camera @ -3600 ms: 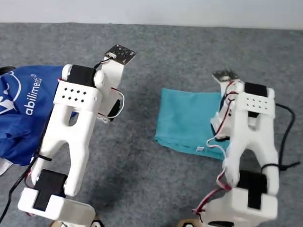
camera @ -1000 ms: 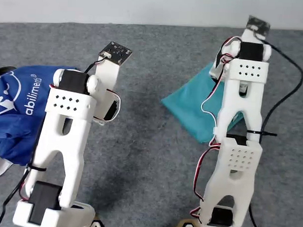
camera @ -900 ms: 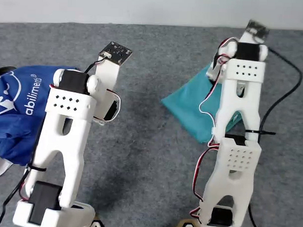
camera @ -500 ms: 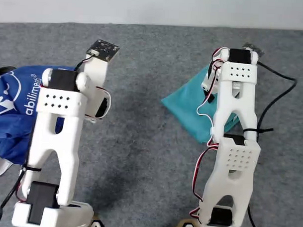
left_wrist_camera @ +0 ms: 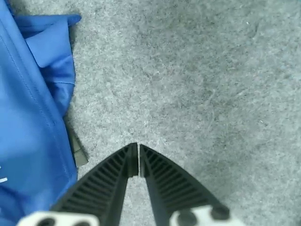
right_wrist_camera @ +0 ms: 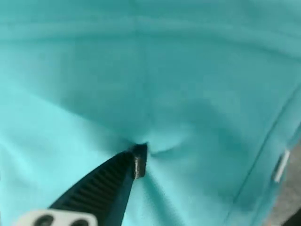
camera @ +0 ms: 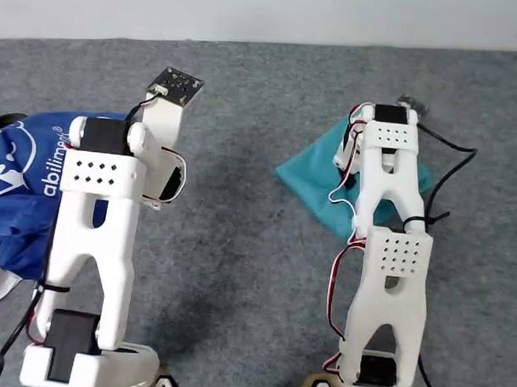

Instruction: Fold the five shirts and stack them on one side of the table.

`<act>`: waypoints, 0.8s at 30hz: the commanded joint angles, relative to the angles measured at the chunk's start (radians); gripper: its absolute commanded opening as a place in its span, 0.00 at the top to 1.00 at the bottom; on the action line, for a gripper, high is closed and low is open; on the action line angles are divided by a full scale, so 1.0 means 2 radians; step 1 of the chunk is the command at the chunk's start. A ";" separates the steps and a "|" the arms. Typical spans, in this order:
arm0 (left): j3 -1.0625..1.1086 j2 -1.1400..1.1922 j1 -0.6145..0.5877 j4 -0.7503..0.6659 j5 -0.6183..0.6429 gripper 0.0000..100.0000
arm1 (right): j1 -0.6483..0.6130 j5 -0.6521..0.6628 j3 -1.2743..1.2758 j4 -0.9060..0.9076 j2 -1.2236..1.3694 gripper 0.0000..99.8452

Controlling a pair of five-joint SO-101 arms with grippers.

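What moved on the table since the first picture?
The teal shirt turned from lying straight to lying cornerwise. The right arm stretched far out over it, then drew back; the right tool now presses into the cloth. The left arm shifted a little toward the blue shirt. The blue shirt stayed put. The left tool is shut above the grey mat beside it.

Grey mat separates blue shirt from teal shirt.

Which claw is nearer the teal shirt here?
Right. The right claw touches the teal shirt, dimpling its cloth. The left claw is over the grey mat beside the blue shirt, well apart from the teal one.
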 commanded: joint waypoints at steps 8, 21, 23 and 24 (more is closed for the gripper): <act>-0.002 -0.025 -0.001 0.012 -0.005 0.99 | 0.007 0.028 -0.006 -0.043 0.020 0.77; -0.002 -0.037 0.002 0.012 -0.005 0.99 | 0.089 0.199 -0.070 0.074 -0.012 0.99; -0.001 -0.047 0.002 0.012 -0.005 0.99 | 0.117 0.251 -0.094 0.110 -0.020 0.99; -0.001 -0.052 0.001 0.012 -0.005 0.99 | 0.132 0.281 -0.106 0.127 -0.022 0.99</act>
